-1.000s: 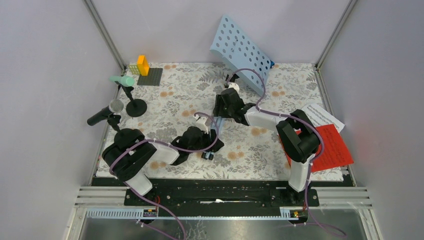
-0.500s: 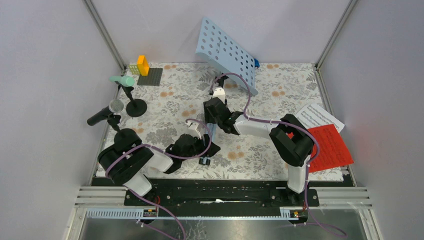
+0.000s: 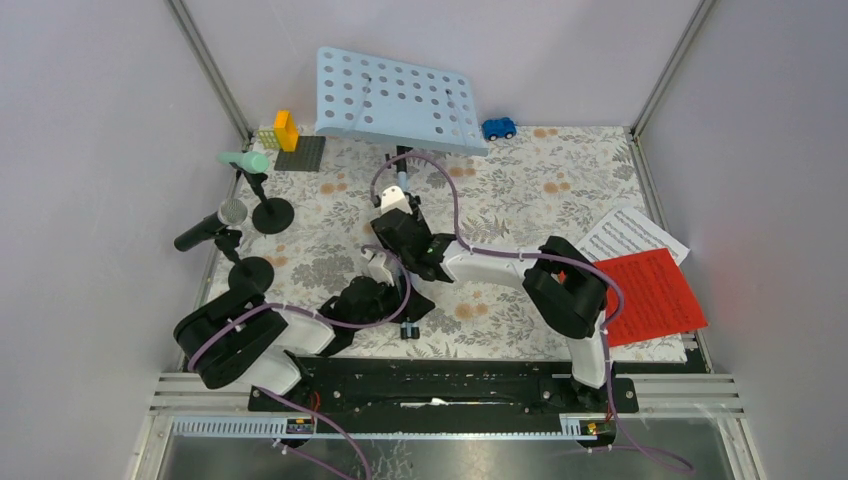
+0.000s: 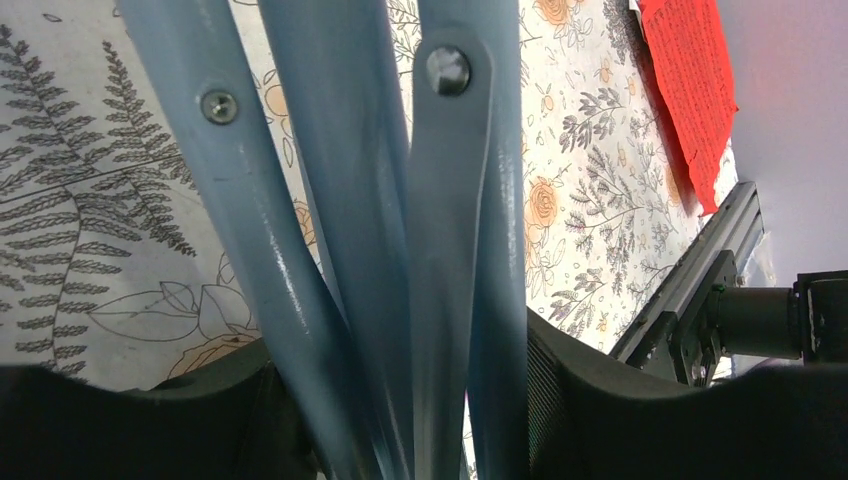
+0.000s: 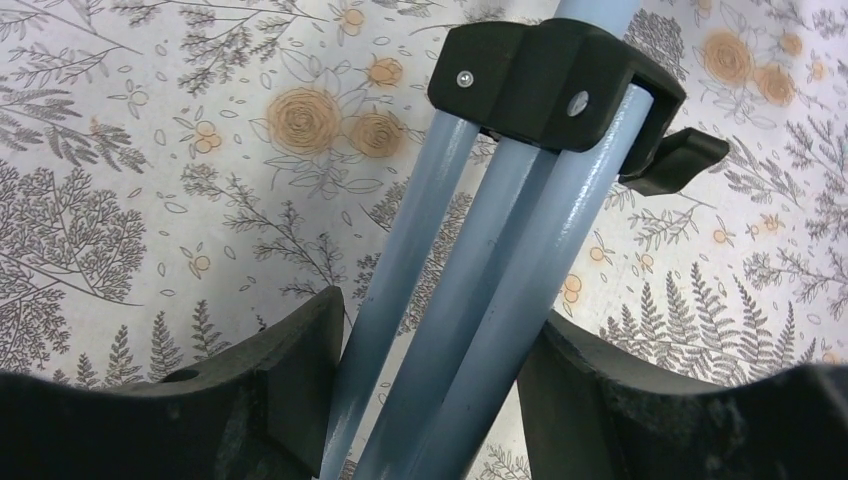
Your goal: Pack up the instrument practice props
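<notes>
Item 1, sheet-music rack point(image 3: 400, 100): pale blue, perforated. I see its panel at the far edge of the table point(image 3: 560, 180), left of centre, face turned up to the overhead camera. Its post runs from the panel towards the near side, down almost to the near edge of the floral cover.

Item 2, tripod legs point(image 4: 400, 250): folded close together in a bundle. A black collar point(image 5: 560, 80) with a lever joins them higher up the post.

Item 3, left gripper point(image 4: 400, 420): my wrist view shows both fingers pressed against the leg bundle; I log it as clamped on the rack.

Item 4, right gripper point(image 5: 430, 400): fingers close on either side of the blue tubes just below the collar; also clamped on the rack, farther along it than the left.

Item 5, mint-green microphone point(image 3: 243, 160) and black microphone point(image 3: 205, 228): left side, each resting on a round-based mic holder, one far point(image 3: 272, 214), one near point(image 3: 251, 273).

Item 6, white music sheet point(image 3: 630, 232) and red music sheet point(image 3: 650, 295): right edge, the red one nearer and overlapping the white one's near corner.

Item 7, not props: blue toy car point(image 3: 499, 128) at the far edge, just right of the panel; yellow and orange bricks point(image 3: 285, 130) with a grey plate point(image 3: 302, 153) in the far left corner.
</notes>
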Robot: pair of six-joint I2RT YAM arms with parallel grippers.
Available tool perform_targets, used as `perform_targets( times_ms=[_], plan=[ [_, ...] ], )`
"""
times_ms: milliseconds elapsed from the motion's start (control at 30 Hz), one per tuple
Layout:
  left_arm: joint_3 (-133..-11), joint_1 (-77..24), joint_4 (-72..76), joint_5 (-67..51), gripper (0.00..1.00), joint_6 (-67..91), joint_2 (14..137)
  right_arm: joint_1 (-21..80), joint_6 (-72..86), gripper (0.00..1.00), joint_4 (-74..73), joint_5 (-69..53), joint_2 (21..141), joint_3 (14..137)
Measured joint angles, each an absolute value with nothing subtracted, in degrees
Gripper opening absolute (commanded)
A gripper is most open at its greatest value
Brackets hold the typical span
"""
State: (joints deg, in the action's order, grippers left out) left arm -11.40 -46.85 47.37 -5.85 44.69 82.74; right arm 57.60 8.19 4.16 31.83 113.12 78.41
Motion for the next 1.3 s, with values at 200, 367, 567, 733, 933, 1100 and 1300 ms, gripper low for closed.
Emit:
perform_targets(
  times_ms=[200,367,567,733,933,1100,1300],
  plan=[
    [-10.31,-46.83,44.64,-5.72,0.0,48.14,79.83,58.92,6.48,0.0,3.73,31.94,115.63,80.82],
    [-8.34,-46.85,39.42,-5.93,0.0,51.2,73.91,59.86,8.45,0.0,3.81,32.18,117.36,80.84],
    [-6.98,-46.85,32.6,-6.17,0.16,54.04,67.42,60.01,12.78,0.0,3.11,30.72,119.15,80.79],
    [-7.22,-46.85,29.8,-5.41,0.54,55.92,66.11,59.4,13.32,0.08,2.11,27.57,120.42,82.37],
    [-12.03,-47.62,21.34,-2.55,0.78,55.77,65.82,58.11,10.7,0.37,-0.75,22.81,124.18,88.38],
    [-13.63,-48.34,11.81,2.33,0.97,52.99,60.29,56.75,9.85,0.58,0.67,20.18,125.38,89.65],
    [-13.69,-48.34,-4.56,9.93,0.99,54.78,47.29,56.4,9.87,0.74,0.84,17.32,125.54,89.43]
  ],
)
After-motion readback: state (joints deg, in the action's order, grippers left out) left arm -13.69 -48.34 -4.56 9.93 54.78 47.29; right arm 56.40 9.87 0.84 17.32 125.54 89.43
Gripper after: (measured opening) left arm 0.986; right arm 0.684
